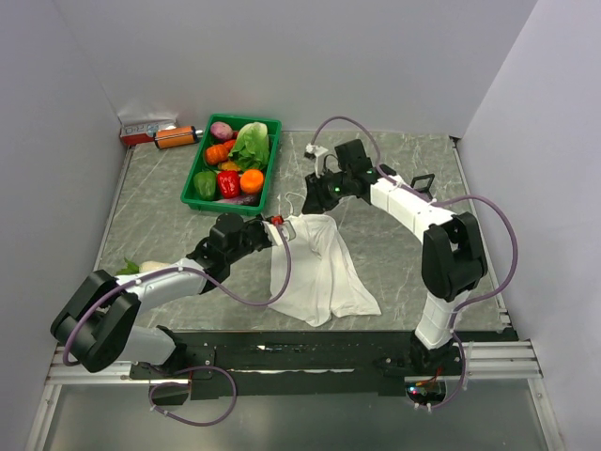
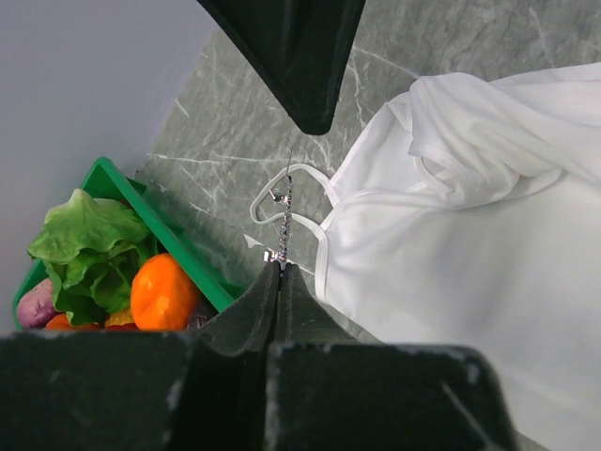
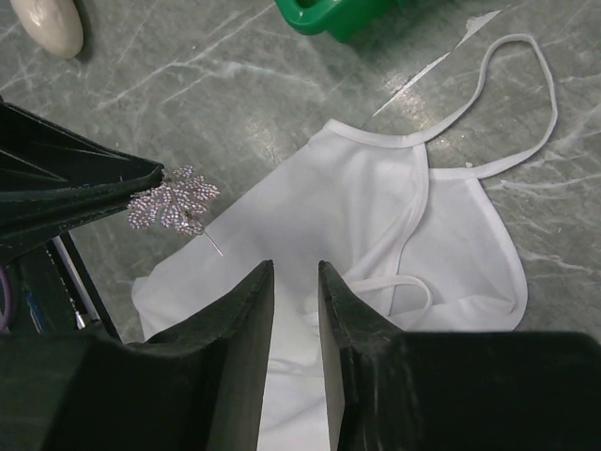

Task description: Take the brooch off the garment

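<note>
Left gripper [image 2: 279, 270] first: we see its two fingers pressed flat together on the lower edge of the brooch [image 3: 175, 205], with no gap between them in its own wrist view. We read the brooch as a silvery beaded piece shaped like a leaf or snowflake. Its thin pin sticks out bare below the beads, pointing toward the garment [image 1: 317, 268]. From the right wrist camera we see the ornament against the grey marbled table [image 1: 394, 263], just beside the garment's upper hem and not on the cloth. We cannot tell how high it hangs above the table.

Our right gripper [image 3: 294, 274] has its jaws a little apart with nothing between them, and white cloth shows through the gap. From above, we see it near the left gripper, by the garment's top edge.

We find the garment lying crumpled on the table between the two arms, its neckline toward the green basket [image 1: 244, 116] and its hem toward the bases. One narrow strap [image 3: 531, 89] loops out flat on the table, and another curls on the cloth.

The basket stands at the far left of the table, holding lettuce [image 1: 252, 143], a red pepper [image 1: 228, 183] and a green pepper [image 1: 205, 184]. We also see a white oval lump [image 3: 52, 23] on the table beside the left arm, well apart from the garment.
</note>
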{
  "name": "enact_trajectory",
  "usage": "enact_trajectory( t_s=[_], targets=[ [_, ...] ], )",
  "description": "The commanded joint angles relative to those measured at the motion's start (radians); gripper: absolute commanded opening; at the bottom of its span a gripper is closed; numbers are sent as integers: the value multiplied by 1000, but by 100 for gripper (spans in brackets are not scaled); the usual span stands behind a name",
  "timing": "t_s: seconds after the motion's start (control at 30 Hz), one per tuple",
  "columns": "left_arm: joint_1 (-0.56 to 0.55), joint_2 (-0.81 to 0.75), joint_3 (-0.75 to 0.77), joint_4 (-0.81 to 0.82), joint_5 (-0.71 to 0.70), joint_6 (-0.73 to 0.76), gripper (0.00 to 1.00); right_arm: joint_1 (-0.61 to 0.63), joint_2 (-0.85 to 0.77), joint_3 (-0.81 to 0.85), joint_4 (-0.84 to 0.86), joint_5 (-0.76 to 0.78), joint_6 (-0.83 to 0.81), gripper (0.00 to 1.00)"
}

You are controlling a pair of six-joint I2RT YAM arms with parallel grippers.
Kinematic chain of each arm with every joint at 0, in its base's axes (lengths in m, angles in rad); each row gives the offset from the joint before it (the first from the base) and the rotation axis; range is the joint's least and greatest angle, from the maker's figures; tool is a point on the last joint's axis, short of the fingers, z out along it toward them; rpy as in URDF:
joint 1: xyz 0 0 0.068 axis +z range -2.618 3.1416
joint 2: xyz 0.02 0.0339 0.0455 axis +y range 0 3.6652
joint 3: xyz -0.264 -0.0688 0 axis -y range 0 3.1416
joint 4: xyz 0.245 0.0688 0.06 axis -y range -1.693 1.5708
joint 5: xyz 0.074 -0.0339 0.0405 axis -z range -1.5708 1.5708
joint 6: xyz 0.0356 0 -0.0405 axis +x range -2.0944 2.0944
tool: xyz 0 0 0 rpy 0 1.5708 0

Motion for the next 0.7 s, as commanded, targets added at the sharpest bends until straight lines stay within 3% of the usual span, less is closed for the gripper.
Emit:
enact_trajectory(
  t_s=[0.0,0.23,0.67],
  targets=[
    [-6,-5,51,31,-10,-73,1,37,-11,38,17,23,10,34],
    [-7,6,85,-29,18,-152,1,63,-4,50,25,43,23,36],
    [-7,9,99,-60,114,-120,1,70,29,130,11,58,-9,38]
  ],
)
